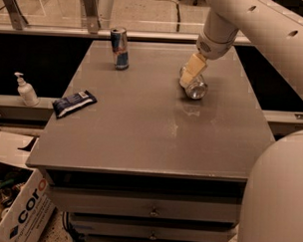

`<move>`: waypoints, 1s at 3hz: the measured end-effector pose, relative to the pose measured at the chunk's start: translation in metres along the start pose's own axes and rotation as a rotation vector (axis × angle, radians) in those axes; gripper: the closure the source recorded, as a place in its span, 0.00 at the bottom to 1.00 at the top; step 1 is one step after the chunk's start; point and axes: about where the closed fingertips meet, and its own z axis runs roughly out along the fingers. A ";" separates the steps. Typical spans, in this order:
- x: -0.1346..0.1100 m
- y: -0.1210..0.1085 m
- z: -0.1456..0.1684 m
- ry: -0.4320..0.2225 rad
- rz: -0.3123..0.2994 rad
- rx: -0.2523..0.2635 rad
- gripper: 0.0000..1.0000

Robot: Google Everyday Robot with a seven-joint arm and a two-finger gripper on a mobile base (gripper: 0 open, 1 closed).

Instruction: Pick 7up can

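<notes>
**A:** What was nearest, measured from the 7up can (195, 87)?

**B:** A cardboard box (18, 213) sat on the floor, well to the can's near left and lower than it. The drawer fronts (148, 210) under the desk (141, 137) were nearer than the can and below it.

**A:** And on the desk itself?

**B:** A dark snack bar (74, 103) lay flat, well to the left of the can and slightly nearer. A soap bottle (26, 90) stood further left again, off the desk on a ledge.

**A:** Then the can?

**B:** It lay on its side on the desk, right of the middle. Its shiny end faced the near side. Its long axis ran roughly near to far, with the far end leaning a little left.

**A:** Where was the gripper (192, 72)?

**B:** It was right at the can, overlapping its far-left upper part and reaching down from the white arm (254, 27) at the can's far right. It looked to be touching or just beside the can. I could not tell whether it was spread, pressed together or already pinching the can.

**A:** So what did the pick turn on?

**B:** In my judgement, on the gripper closing across the can's round body, square to that long axis. The can lay just to the gripper's near right. A push along the curved side could set it rolling.

**A:** Anything beyond?

**B:** A taller blue-and-silver can (119, 48) stood upright, well apart to the far left of the 7up can.
</notes>
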 end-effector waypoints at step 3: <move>-0.002 0.003 0.024 0.013 0.113 -0.052 0.00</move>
